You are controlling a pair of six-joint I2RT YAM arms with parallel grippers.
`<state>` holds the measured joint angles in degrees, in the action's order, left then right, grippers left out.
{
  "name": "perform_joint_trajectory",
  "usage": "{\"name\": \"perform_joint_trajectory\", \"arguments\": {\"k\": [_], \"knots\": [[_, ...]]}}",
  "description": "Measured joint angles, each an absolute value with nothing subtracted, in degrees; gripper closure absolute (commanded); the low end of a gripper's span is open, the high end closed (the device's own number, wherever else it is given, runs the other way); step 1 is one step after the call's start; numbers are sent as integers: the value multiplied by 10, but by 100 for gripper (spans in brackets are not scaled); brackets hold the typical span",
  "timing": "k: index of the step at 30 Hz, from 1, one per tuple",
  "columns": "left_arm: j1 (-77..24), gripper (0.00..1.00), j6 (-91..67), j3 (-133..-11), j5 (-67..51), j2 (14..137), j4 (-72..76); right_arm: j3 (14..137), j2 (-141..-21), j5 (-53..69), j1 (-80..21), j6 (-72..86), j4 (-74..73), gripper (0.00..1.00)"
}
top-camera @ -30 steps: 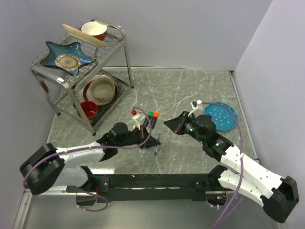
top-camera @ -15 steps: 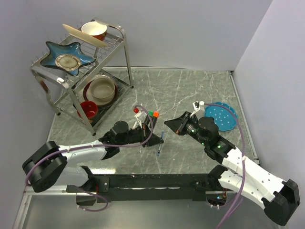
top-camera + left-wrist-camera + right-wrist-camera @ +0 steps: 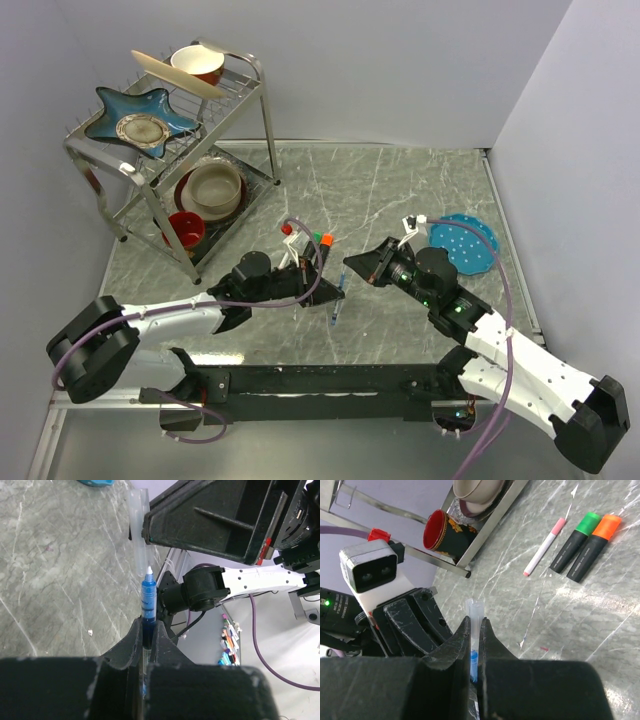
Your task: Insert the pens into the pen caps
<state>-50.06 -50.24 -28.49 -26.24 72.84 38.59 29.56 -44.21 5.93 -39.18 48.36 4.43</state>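
Observation:
My left gripper (image 3: 146, 630) is shut on the thin dark-blue ballpoint (image 3: 148, 597), tip pointing away. The tip touches the mouth of a clear cap (image 3: 138, 530). My right gripper (image 3: 475, 625) is shut on that clear cap (image 3: 474, 611). From above, the two grippers, left (image 3: 322, 282) and right (image 3: 352, 262), meet at the table's middle, with the ballpoint (image 3: 336, 303) between them. Two black highlighters, one with a green cap (image 3: 591, 520) and one with an orange cap (image 3: 610, 524), lie side by side beyond. A white-pink stick pen (image 3: 543, 549) lies left of them.
A metal dish rack (image 3: 255, 95) with bowls, a star plate and a red mug (image 3: 440, 530) stands at the back left. A blue plate with white dots lies on the right. The marble table (image 3: 400, 190) ends at grey walls.
My left gripper has moved right with the blue pen, toward the right gripper. The right gripper has barely moved. The pen tip now meets the clear cap.

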Motion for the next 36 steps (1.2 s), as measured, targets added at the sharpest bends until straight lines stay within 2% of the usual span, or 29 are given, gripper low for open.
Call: {"name": "perform_joint_trajectory", "arguments": {"k": [17,21,24,26,29,36], "knots": [[-505,99,-481,-303,-255,717,338,256,-406,61,-420,492,70,100],[-505,99,-475,-306,-256,717,320,237,-397,34,-439,500,83,97],[-508,99,-472,-306,-256,713,305,219,-384,6,-459,509,91,87],[-509,99,-470,-306,-256,707,295,212,-377,-4,-470,514,98,75],[-510,99,-462,-306,-254,696,287,211,-373,-10,-482,521,102,62],[-506,99,-437,-317,-241,669,289,218,-365,5,-502,527,79,48]]}}
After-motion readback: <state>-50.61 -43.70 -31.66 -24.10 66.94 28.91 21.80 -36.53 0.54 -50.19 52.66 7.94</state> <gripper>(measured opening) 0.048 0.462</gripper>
